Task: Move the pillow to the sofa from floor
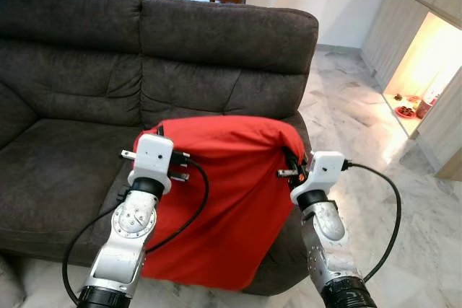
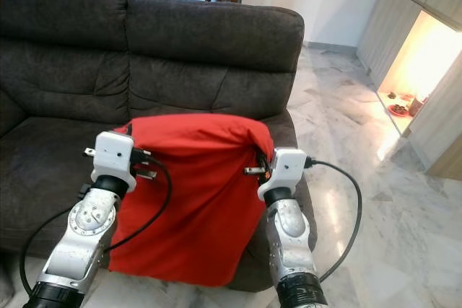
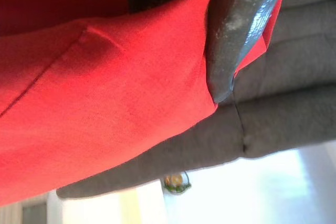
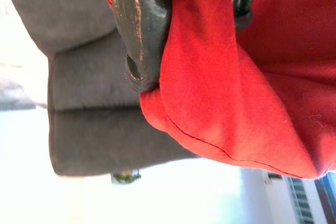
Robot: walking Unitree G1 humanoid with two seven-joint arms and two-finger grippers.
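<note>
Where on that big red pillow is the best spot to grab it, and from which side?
At its two upper corners, one from each side. The red pillow is wide, soft and floppy, so it hangs straight when pinched there. The left end effector and right end effector each clamp a top corner, holding it upright before the sofa.

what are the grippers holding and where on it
The red pillow, pinched at its upper side edges: left gripper on one edge, right gripper on the other.

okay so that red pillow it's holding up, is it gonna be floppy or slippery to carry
Probably floppy: the pillow hangs limp below both pincers, left and right, its top edge bunched. Likely light, since corner grips hold it. The cloth looks matte, so probably not slippery.
</note>
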